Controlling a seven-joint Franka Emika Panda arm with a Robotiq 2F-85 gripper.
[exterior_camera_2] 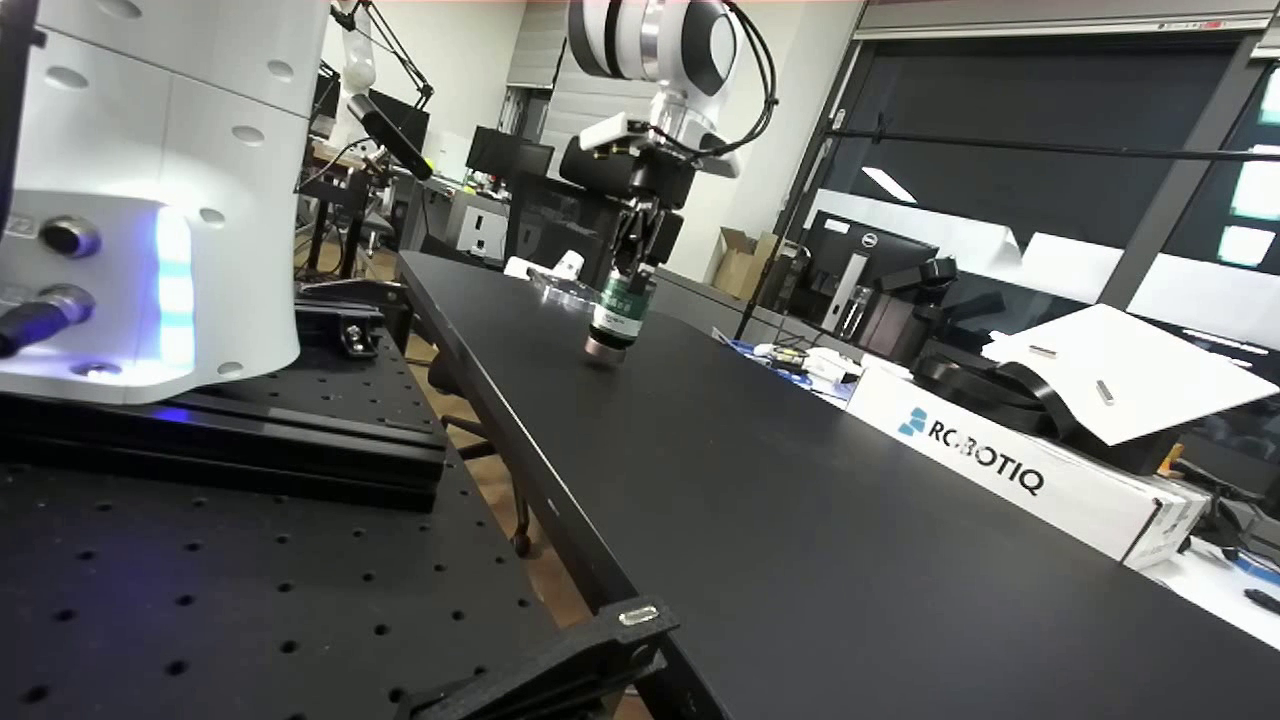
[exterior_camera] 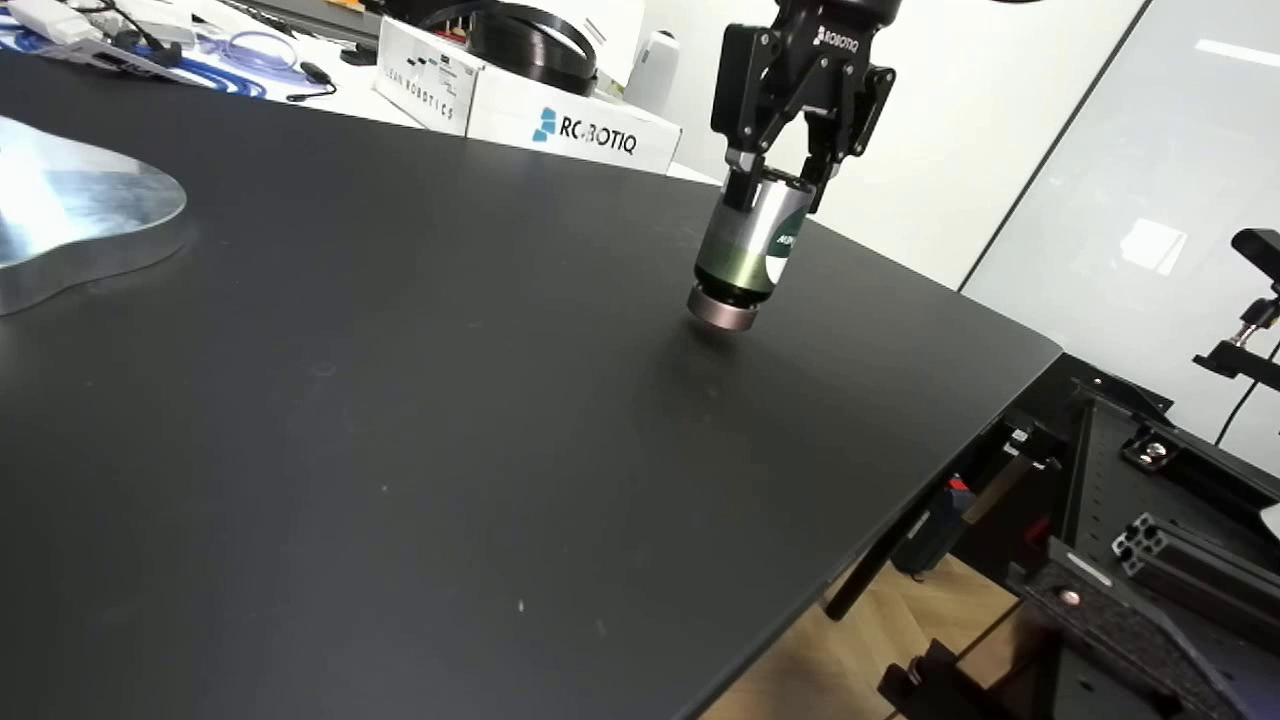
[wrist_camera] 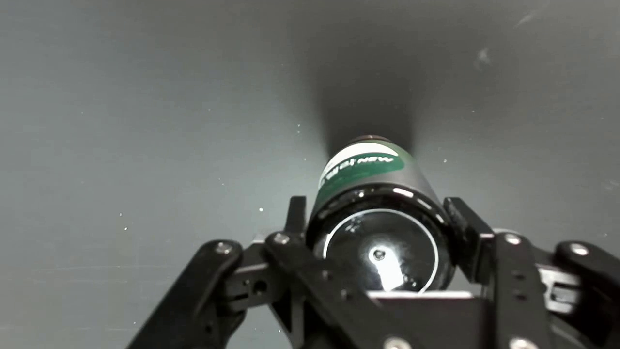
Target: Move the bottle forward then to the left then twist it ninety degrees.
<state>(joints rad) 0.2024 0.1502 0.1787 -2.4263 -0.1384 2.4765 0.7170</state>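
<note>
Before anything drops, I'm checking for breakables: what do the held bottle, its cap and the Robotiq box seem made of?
Bottle: glossy glass or hard plastic, can't tell which; its dark base shows a bright highlight. Cap: probably metal or metallic-coated plastic, from its greyish satin sheen. Robotiq box: likely matte cardboard, with flat printed sides.

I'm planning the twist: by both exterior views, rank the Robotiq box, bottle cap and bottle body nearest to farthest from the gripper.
1. Bottle body: held in the gripper.
2. Bottle cap: at the body's lower end.
3. Robotiq box: beyond the black tabletop.
</note>
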